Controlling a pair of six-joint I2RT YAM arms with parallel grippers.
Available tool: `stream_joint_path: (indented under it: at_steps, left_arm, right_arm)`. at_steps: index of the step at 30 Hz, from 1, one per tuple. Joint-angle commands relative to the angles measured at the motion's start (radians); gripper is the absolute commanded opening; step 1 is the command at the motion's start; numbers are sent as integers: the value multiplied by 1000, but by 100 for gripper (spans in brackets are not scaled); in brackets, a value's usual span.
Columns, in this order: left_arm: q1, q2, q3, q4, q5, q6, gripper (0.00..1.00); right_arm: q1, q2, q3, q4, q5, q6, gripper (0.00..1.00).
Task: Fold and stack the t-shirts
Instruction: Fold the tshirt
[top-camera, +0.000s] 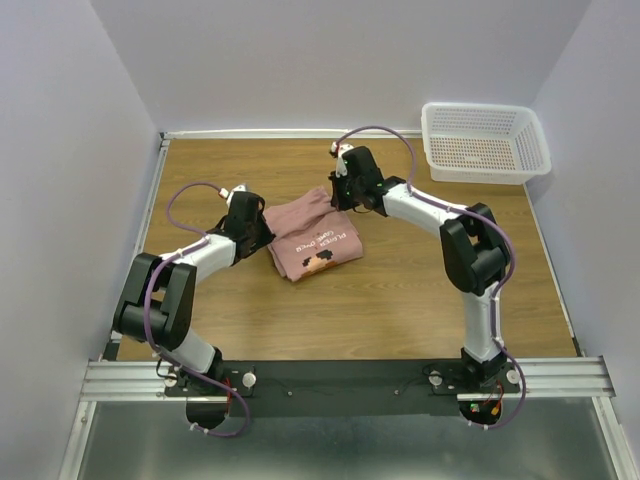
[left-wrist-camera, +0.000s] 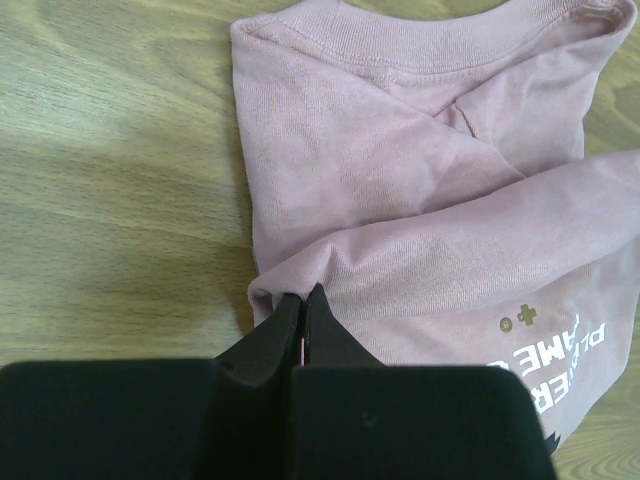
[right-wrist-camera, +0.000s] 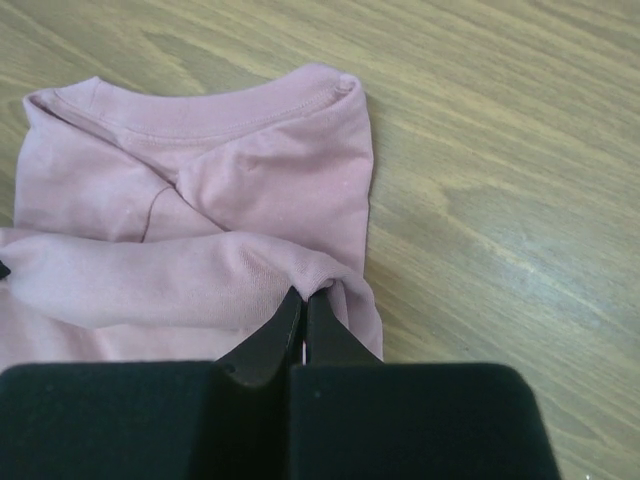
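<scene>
Pink t-shirt (top-camera: 312, 238) sits near the middle of the counter (top-camera: 400, 300), a touch left of centre, already bundled into a compact, slightly skewed rectangle. The print faces up on the near part of it: pale lettering and a small dark graphic.

Left end effector (left-wrist-camera: 303, 298) is down at the shirt's left edge. From the left wrist view the two black fingers are pressed tight together with a ridge of pink cloth pinched at their tips, so that is a grip on the t-shirt. A fold of fabric runs from that pinch across the shirt, lying over the layer beneath. The ribbed collar lies at the far end of this view and the lettering shows at the lower right.

Right end effector (right-wrist-camera: 303, 298) is at the opposite edge, and it is the same story. Its fingers are closed to a slit, nipping the end of a rolled fold at the shirt's right side. The collar lies beyond it, flat on the wood. Bare counter runs off to the right.

From above, both arms reach inward with elbows bent, one on each side of the shirt. Purple cables loop over both arms.

White mesh basket (top-camera: 485, 142) stands at the far right corner, well apart from the shirt.
</scene>
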Motion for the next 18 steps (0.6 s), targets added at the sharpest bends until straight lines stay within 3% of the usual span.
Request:
stream_joint_path:
  at_steps: [1,9,13,14,18]
  left_arm:
    - [11,13,-11,53,-57,-18,0]
    - [12,27,0,80,-77,-28,1]
    - [11,30,5,78,-104,-45,16]
    - [11,28,6,78,-106,-45,28]
    - [11,-10,29,63,-103,-27,50]
  right_arm:
    - [0,27,7,80,-24,7,4]
    - [0,88,42,82,-16,19,10]
    - [1,104,64,82,-16,19,21]
    - [0,105,67,82,-19,16,29]
    - [0,82,74,77,-50,18,45]
